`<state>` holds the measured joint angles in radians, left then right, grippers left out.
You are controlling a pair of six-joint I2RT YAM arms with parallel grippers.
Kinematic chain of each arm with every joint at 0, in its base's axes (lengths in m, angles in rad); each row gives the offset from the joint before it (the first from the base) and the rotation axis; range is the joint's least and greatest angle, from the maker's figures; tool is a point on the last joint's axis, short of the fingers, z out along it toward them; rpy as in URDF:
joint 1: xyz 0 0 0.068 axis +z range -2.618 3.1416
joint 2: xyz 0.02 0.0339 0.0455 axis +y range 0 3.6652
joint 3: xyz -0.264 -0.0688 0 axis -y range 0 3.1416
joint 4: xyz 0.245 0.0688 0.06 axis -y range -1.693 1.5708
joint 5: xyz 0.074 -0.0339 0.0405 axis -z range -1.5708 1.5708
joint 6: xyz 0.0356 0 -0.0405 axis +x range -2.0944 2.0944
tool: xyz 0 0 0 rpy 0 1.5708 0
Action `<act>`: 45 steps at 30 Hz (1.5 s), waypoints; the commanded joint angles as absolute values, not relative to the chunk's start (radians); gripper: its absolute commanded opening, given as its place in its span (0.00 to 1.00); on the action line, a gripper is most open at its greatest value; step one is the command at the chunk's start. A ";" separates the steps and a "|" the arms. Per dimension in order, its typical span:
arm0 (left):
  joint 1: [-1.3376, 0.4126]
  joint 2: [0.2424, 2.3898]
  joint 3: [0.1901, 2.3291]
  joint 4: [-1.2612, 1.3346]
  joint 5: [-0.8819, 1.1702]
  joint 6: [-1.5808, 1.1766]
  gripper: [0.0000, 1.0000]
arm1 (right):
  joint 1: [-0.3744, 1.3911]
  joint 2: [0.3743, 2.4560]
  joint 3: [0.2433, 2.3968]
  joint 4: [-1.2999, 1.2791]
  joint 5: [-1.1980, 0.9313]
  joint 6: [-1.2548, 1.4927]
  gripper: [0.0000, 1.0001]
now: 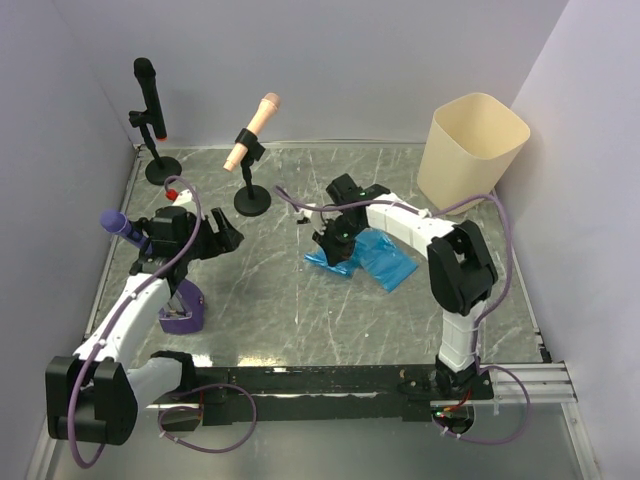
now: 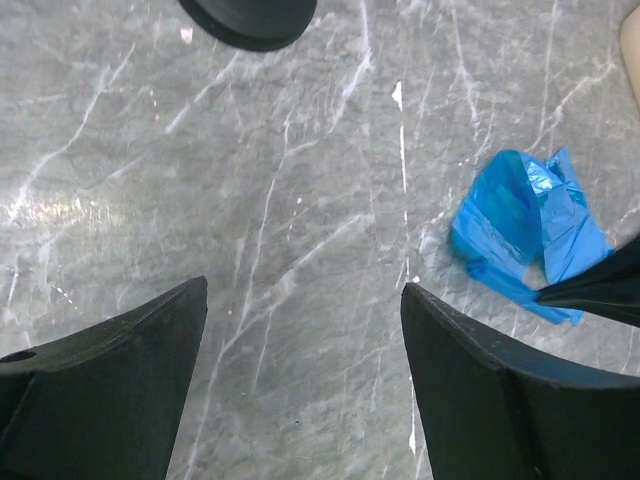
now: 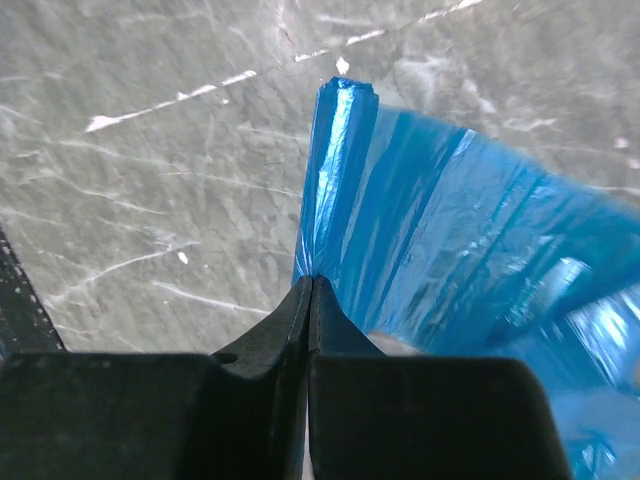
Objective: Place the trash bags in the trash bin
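Right end effector [image 3: 312,282] tight on trash bag [image 3: 450,250]

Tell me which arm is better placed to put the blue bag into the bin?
Right: the right gripper is shut on the blue bag, and the trash bin stands nearer to it. The left gripper is open.

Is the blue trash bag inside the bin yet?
No, the blue trash bag lies on the table, pinched by the right claw, well apart from the trash bin.

black mic [image 1: 147,85], pink mic [image 1: 255,125], purple mic [image 1: 120,226] on table [image 1: 270,310].
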<state>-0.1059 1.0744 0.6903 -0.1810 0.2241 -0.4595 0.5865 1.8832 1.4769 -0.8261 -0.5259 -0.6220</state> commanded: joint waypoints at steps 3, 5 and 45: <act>-0.103 1.006 0.703 -0.173 0.238 -0.408 0.83 | 0.597 1.956 1.477 -0.836 -0.521 -0.643 0.03; -0.103 0.993 0.703 -0.186 0.232 -0.396 0.83 | 0.601 1.957 1.465 -0.830 -0.528 -0.635 0.11; -0.256 1.152 0.971 0.050 1.002 0.232 0.89 | 0.376 1.740 2.392 -1.562 -1.293 -0.534 0.00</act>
